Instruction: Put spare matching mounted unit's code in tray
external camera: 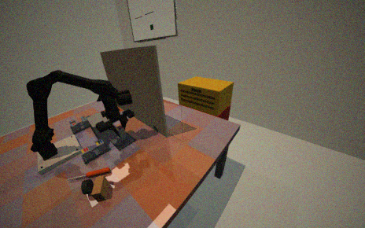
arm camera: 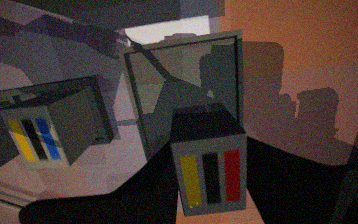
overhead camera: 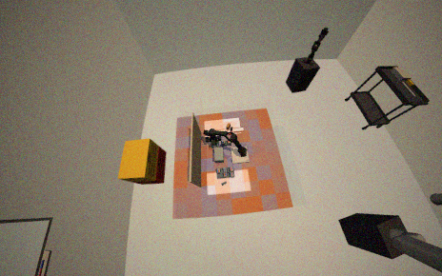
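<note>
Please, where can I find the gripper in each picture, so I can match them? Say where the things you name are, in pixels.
Top: the gripper (overhead camera: 209, 139) (external camera: 116, 123) (arm camera: 202, 140) is left of centre, beside the upright panel (overhead camera: 195, 162) (external camera: 135, 79).
Exterior: left of centre, before the panel.
Wrist: low, its fingers around a spare (arm camera: 212, 177).
Shared landmark: the patchwork table (overhead camera: 281, 196) (external camera: 185, 157) (arm camera: 305, 30).

Top view. Patchwork desk (overhead camera: 281, 197) (external camera: 204, 173), orange and mauve squares, two bright patches of light. My black arm (overhead camera: 231, 137) (external camera: 76, 80) rises from a pale base plate (overhead camera: 236, 160) (external camera: 42, 169) and reaches toward an upright panel (overhead camera: 195, 162) (external camera: 135, 86). My claw (overhead camera: 210, 140) (external camera: 118, 123) is near the panel; detail too small to read. Grey rectangular object (overhead camera: 218, 154) between panel and plate; dark slotted rack (overhead camera: 222, 172) nearby, a small dark piece (overhead camera: 224, 183) just beside it. Off the desk: yellow box (overhead camera: 135, 161) (external camera: 204, 94) past the panel, black pedestal (overhead camera: 301, 76), two-tier cart (overhead camera: 402, 86) well apart from me.
</note>
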Motion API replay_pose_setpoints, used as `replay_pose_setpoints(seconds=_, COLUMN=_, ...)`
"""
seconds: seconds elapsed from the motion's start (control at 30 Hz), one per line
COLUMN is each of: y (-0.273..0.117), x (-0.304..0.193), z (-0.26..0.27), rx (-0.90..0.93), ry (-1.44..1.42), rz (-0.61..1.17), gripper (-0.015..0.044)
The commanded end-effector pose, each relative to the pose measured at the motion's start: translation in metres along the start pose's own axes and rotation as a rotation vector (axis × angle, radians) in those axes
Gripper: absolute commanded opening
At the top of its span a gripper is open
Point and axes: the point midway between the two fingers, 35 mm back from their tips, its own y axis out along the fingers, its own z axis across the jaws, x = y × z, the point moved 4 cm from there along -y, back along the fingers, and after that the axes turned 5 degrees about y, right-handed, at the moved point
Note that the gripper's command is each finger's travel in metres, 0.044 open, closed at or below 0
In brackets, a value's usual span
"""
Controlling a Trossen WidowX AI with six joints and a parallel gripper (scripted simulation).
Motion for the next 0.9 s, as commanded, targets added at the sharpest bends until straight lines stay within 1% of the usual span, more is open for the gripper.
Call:
replay_pose_setpoints(seconds=0.0, y=0.005, x=0.002, z=0.001, rx=0.003, ry=-0.003, rz=-0.008, gripper=0.0)
replay_pose_setpoints(seconds=0.87, y=0.022, x=0.004, z=0.005, rx=0.004, ry=-0.003, rz=-0.008, gripper=0.0)
